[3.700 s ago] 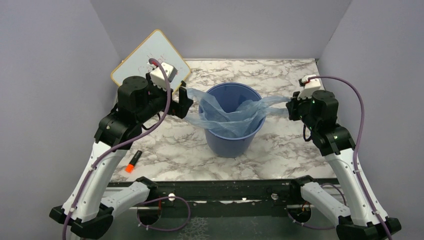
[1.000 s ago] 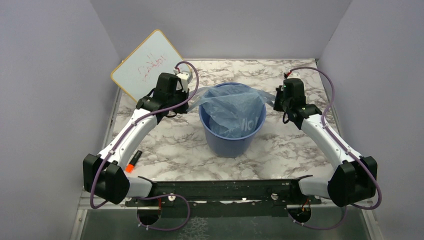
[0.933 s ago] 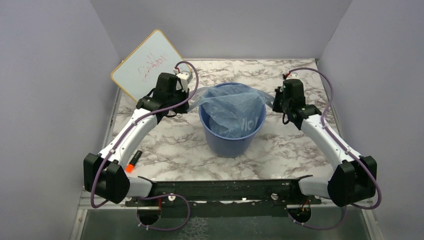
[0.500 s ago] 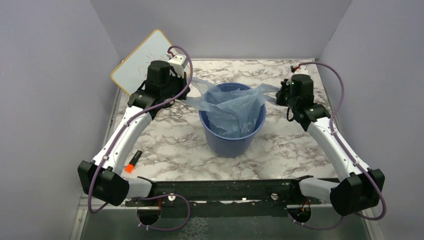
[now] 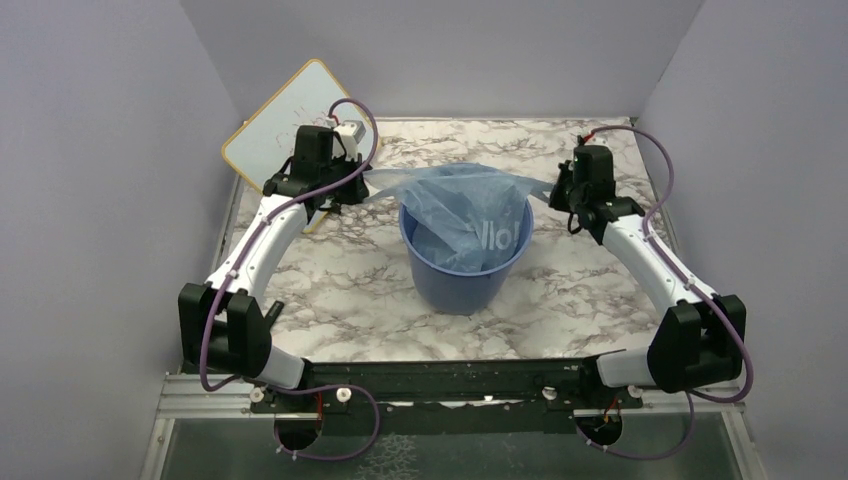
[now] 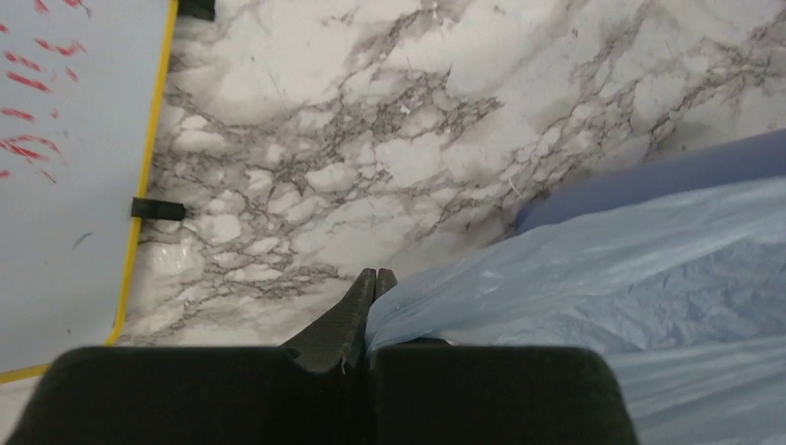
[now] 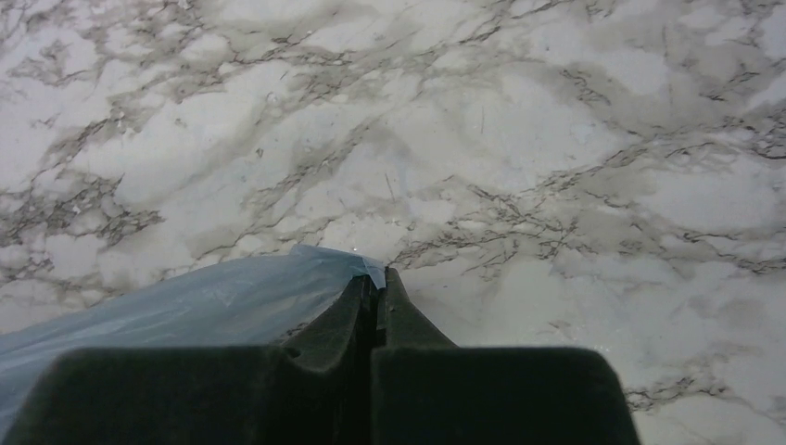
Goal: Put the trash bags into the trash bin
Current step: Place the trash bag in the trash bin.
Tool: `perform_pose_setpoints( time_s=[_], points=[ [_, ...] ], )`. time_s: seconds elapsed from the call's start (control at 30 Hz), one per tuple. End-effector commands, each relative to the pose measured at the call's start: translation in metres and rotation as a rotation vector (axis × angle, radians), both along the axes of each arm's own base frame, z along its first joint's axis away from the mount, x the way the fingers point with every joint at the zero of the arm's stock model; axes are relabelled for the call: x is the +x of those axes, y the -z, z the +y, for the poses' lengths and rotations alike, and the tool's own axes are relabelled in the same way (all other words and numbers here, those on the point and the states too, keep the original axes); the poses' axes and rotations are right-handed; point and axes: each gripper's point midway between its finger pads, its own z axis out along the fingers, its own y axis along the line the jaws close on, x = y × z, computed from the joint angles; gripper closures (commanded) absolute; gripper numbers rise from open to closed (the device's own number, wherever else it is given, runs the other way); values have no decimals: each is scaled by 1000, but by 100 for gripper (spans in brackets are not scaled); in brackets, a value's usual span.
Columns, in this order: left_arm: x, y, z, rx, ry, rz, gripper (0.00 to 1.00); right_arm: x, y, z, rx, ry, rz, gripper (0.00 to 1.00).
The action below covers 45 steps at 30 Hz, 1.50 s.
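1. The left gripper [image 6: 373,280] has its jaws pressed together on the left edge of the trash bag [image 5: 465,215]. In the left wrist view the thin blue film runs out to the right from the closed tips.
2. The right gripper [image 7: 378,281] is closed just as tightly, with a corner of the bag's right edge caught at its tips. From there the film trails away to the left.
3. The bag is stretched between the two grippers across the mouth of the bucket [image 5: 440,285]. Its middle sags down inside, where some white printing shows. The two held edges are drawn out past the rim on the left and right, above the table [image 5: 340,300].
4. The bucket stands upright in the middle of the table. One gripper is near its left side and the other near its right, both toward the far half of the rim.
5. A whiteboard [image 5: 262,135] with red writing sits at the far left behind the left arm, apart from the bucket.
6. Step in hand, as I judge it: most of the bag is already in the bucket, and the arms are holding its mouth wide over the rim. The task looks well along but not finished, since both edges are outside and gripped.
7. The next move seems to call for bringing both edges down evenly, either over the rim or into the bucket, before letting go. An uneven pull could drag the floppy bag back out or tip the bucket.
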Motion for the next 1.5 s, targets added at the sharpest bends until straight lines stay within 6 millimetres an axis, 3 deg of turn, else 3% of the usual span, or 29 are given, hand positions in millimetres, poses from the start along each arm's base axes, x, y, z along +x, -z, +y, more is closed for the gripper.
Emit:
perform_pose_setpoints(
  time_s=[0.0,0.2,0.33,0.43,0.5,0.57,0.6,0.73,0.8,0.87,0.97,1.1,1.2,1.3,1.4,1.47],
  points=[
    [-13,2,3,-20,34,9,100,-6,4,-1,28,-7,11,99],
    [-36,7,-4,-67,88,32,100,-21,-3,5,46,-58,-7,97],
    [-50,-4,-10,-115,112,20,100,-32,-21,5,52,-73,-38,86],
    [-58,-12,-9,-129,108,2,87,-40,-37,-6,29,-24,-82,74],
    [-64,-14,-9,-141,111,-1,90,-47,-45,-9,24,-19,-107,71],
    [-70,-12,-11,-156,124,6,88,-54,-42,-6,32,-42,-96,70],
    [-73,-8,-12,-164,125,19,82,-58,-37,-4,36,-53,-75,70],
    [-91,11,-17,-205,148,93,78,-76,-6,-6,30,-54,20,70],
    [-99,11,-19,-226,159,76,64,-82,-2,-10,12,-54,23,70],
    [-100,7,-17,-233,140,52,61,-84,-14,-18,-7,-19,-8,69],
    [-99,-10,-22,-272,142,18,57,-85,-50,-17,22,-9,-100,67],
    [-95,-33,-23,-305,130,-42,42,-89,-98,-1,142,-49,-245,59],
    [-95,-44,-22,-315,118,-76,36,-92,-126,21,242,-143,-337,52],
    [-96,-50,-20,-316,103,-96,32,-87,-139,35,351,-160,-357,50],
    [-98,-54,-11,-293,56,-133,14,-73,-142,44,483,-108,-333,49],
    [-99,-60,-4,-277,24,-171,7,-64,-146,50,585,-78,-330,48]
  ],
)
